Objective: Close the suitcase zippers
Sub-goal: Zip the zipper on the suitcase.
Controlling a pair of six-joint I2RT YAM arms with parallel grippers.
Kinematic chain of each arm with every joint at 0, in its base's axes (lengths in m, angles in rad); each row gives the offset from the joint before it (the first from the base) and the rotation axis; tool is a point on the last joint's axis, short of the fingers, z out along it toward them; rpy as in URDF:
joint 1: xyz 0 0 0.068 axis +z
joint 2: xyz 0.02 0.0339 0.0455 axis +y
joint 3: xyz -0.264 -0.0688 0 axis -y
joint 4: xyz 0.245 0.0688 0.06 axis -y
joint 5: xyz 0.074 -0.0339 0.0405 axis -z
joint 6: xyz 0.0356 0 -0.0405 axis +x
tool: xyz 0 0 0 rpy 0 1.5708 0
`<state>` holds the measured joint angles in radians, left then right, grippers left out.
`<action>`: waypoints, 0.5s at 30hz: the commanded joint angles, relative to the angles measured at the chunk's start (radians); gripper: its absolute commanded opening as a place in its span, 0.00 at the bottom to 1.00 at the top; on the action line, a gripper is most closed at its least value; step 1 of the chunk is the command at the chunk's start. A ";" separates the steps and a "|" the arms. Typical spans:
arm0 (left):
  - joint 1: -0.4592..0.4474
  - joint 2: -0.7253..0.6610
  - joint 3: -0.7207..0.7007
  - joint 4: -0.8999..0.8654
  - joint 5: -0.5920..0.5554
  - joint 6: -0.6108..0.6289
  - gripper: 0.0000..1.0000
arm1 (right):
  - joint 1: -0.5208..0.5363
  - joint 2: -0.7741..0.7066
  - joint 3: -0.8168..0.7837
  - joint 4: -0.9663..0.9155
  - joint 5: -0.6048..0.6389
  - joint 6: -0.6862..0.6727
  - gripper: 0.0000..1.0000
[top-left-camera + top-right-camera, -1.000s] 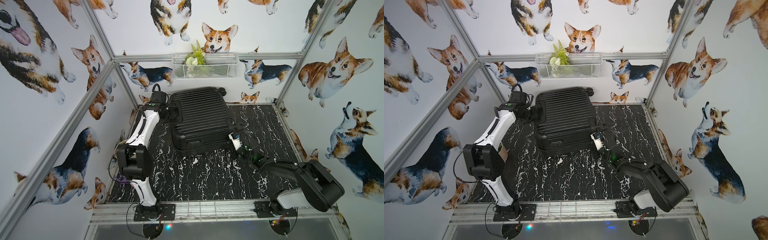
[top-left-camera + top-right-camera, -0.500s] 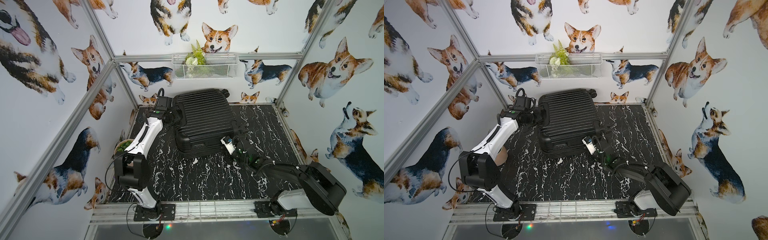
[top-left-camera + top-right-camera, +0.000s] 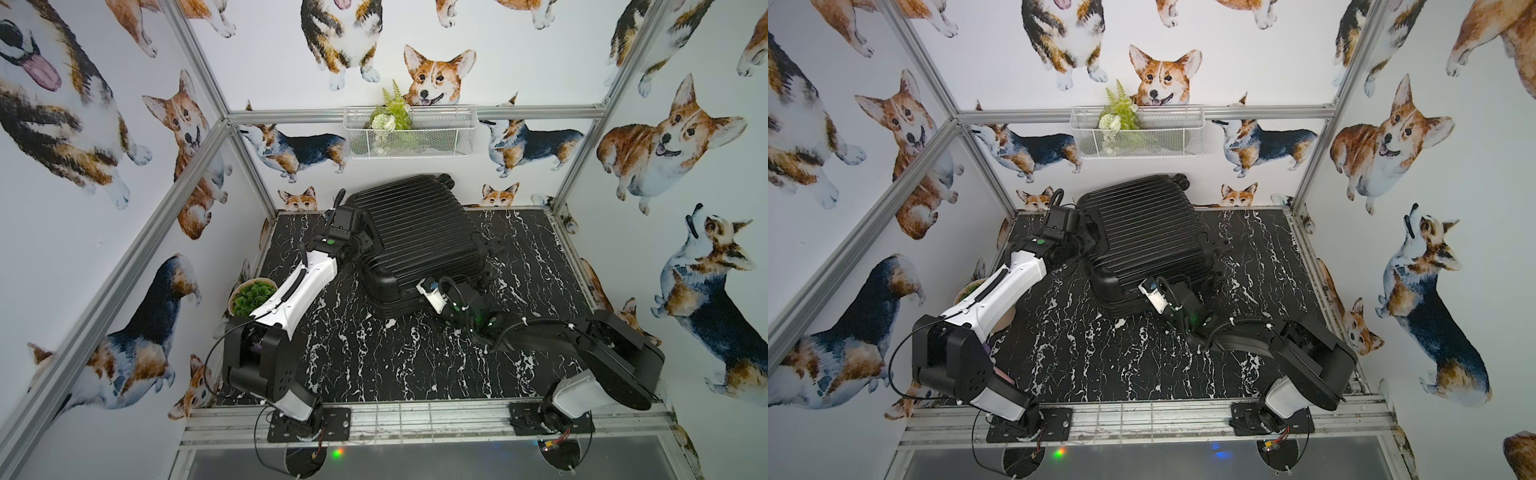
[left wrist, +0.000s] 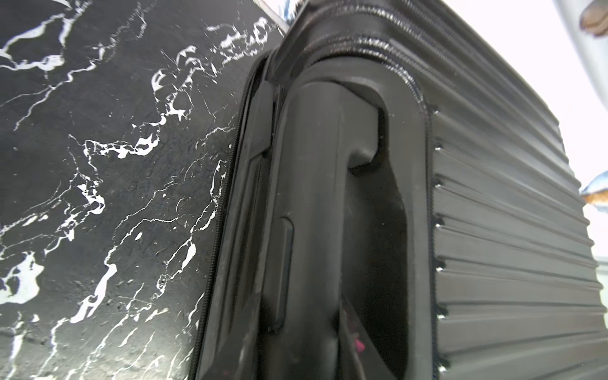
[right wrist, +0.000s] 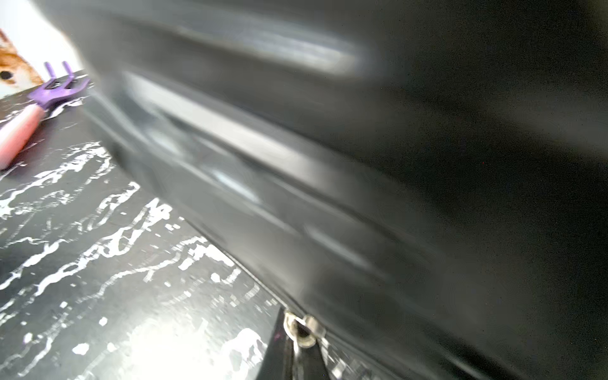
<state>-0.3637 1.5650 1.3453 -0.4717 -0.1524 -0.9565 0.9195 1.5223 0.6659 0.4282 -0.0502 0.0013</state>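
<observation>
The black ribbed suitcase (image 3: 415, 237) (image 3: 1144, 235) lies flat and skewed at the back of the marble table. My left gripper (image 3: 365, 246) (image 3: 1089, 241) is at its left side, shut around the moulded handle (image 4: 316, 184); the fingertips are blurred at the edge of the left wrist view. A zipper track (image 4: 227, 184) runs along the rim beside the handle. My right gripper (image 5: 297, 353) is low against the suitcase's front side, shut on a metal zipper pull (image 5: 301, 329). In both top views its fingertips are hidden under the wrist (image 3: 453, 301).
A potted green plant (image 3: 251, 294) stands at the table's left edge, beside the left arm. A white wire basket (image 3: 440, 141) with greenery hangs on the back wall. A purple-and-pink tool (image 5: 36, 108) lies on the table past the suitcase's corner. Walls enclose three sides.
The right gripper has slid left along the suitcase's front side with the pull. The left gripper has come forward and right with the handle, and the suitcase has turned and shifted.
</observation>
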 commanded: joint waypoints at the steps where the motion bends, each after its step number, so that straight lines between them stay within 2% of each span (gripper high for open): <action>1: -0.031 -0.020 -0.023 0.193 -0.066 -0.280 0.00 | 0.053 0.038 0.068 0.052 -0.045 0.011 0.00; 7: -0.092 -0.034 -0.050 0.202 -0.154 -0.327 0.00 | 0.128 0.094 0.150 0.050 -0.048 0.009 0.00; 10: -0.106 -0.037 -0.056 0.207 -0.167 -0.327 0.05 | 0.152 0.120 0.178 0.046 -0.048 0.007 0.00; 12: -0.106 -0.042 -0.065 0.234 -0.158 -0.287 0.19 | 0.152 0.116 0.171 0.048 -0.022 0.009 0.00; 14: -0.106 -0.059 -0.065 0.223 -0.169 -0.213 0.42 | 0.149 0.093 0.132 0.064 0.025 -0.004 0.00; 15: -0.106 -0.068 -0.061 0.206 -0.184 -0.173 0.51 | 0.144 0.083 0.114 0.069 0.035 -0.014 0.00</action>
<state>-0.4511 1.5284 1.2755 -0.4259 -0.4053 -1.0351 1.0595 1.6333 0.8093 0.3794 0.0322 0.0139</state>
